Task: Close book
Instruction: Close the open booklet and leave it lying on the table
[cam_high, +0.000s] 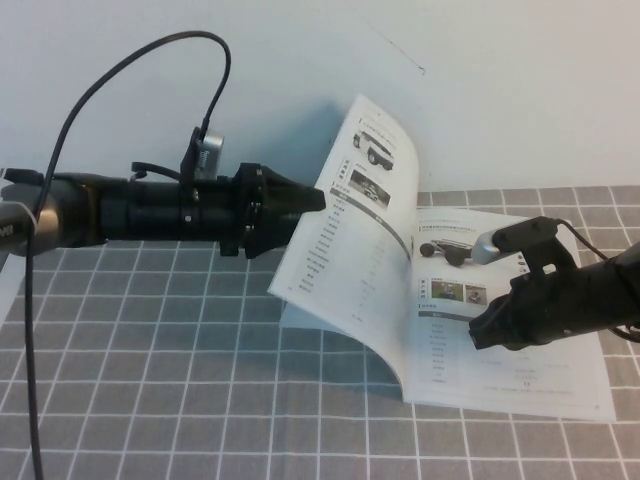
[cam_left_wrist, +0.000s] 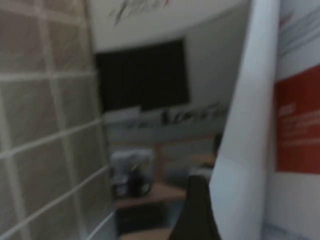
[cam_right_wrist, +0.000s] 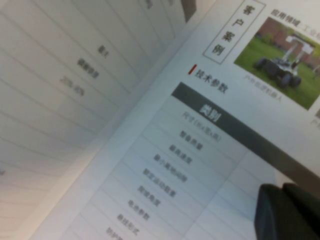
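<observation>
A white booklet (cam_high: 500, 370) lies open on the checked cloth. Its left half (cam_high: 350, 230) is lifted steeply and curves up toward the wall. My left gripper (cam_high: 318, 199) reaches in level from the left, and its narrow tip meets the outer edge of that raised half and looks shut on it. In the left wrist view one dark finger (cam_left_wrist: 197, 215) sits against the white page edge (cam_left_wrist: 240, 150), which hides the other finger. My right gripper (cam_high: 478, 330) is shut and rests on the flat right page (cam_right_wrist: 150, 150); its fingertips (cam_right_wrist: 282, 205) lie side by side.
A grey cloth with white grid lines (cam_high: 200, 380) covers the table, with a white wall (cam_high: 500, 80) behind it. A black cable (cam_high: 60, 150) loops above the left arm. The right arm's body extends off the right edge.
</observation>
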